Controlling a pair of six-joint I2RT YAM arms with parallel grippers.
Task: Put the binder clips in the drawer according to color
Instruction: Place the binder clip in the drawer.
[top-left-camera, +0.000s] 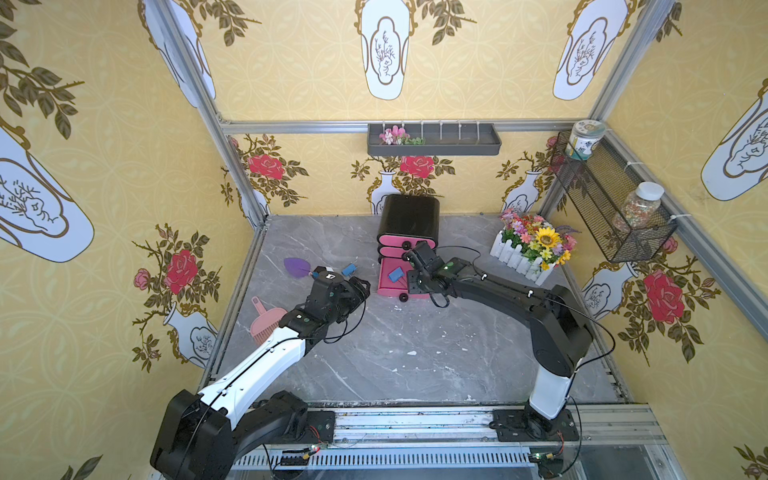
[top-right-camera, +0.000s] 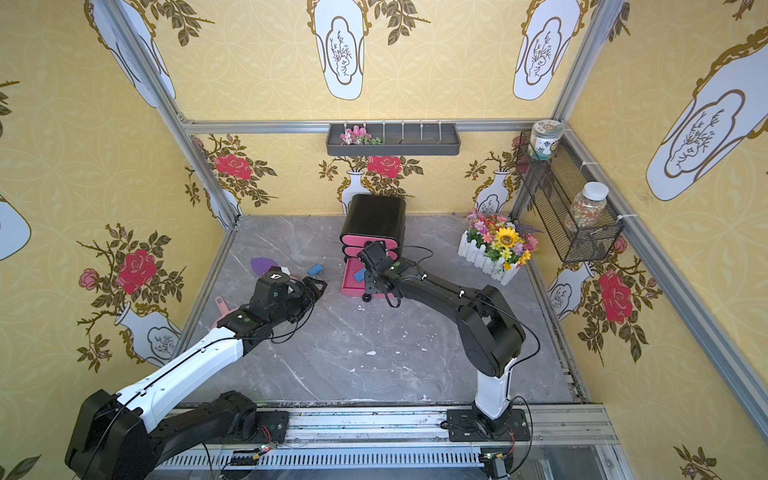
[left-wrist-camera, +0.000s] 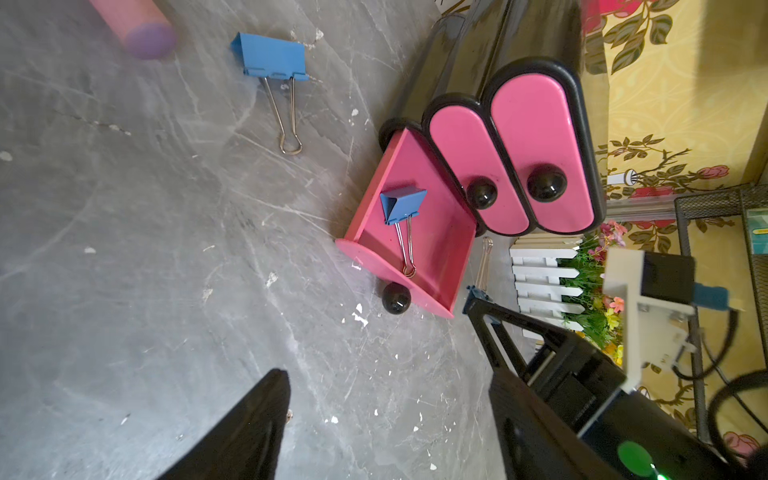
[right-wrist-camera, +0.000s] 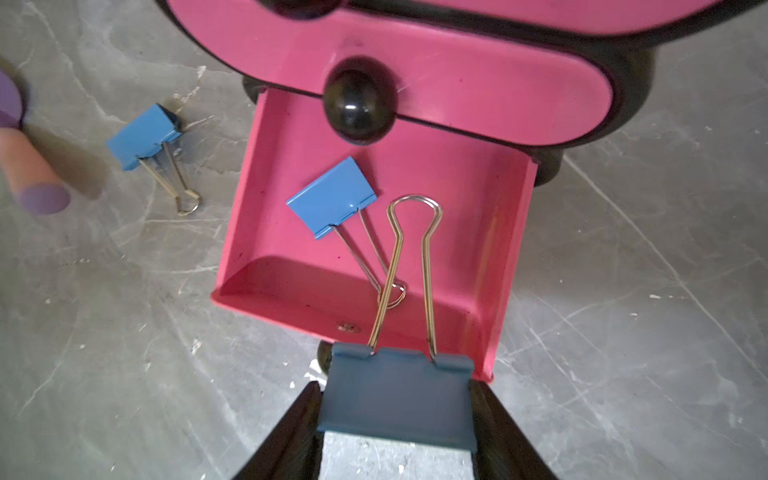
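Between the right jaws: the right gripper (right-wrist-camera: 395, 388) pinches a blue binder clip (right-wrist-camera: 399, 411) across the width of its body, one finger at each end. The wire handles point forward and hang free.
Position of held clip: above the front lip of the open bottom drawer (right-wrist-camera: 286, 270). The handles reach over the drawer floor, but the body does not look fully over it.
Drawer contents: a second blue clip (right-wrist-camera: 330, 197) lies flat on the floor.
Cabinet: black cabinet (top-left-camera: 409, 218), upper two drawers shut.
Table: a third blue clip (right-wrist-camera: 143, 135) lies on the grey table (top-left-camera: 395, 345), beside the open drawer on the left arm's side.
Left jaws: the left gripper (top-left-camera: 362, 289) is spread and empty, hovering near that third clip.
Other colours: no teal or yellow clips in view.
Handling, judged: the clips are light, stiff painted steel, smooth and so likely slippery. The handles swing loosely and offer no firm hold. Take the body squarely, across its width or by its flat faces.
Risk, judged: if released here, the body may catch the lip and tip outward.
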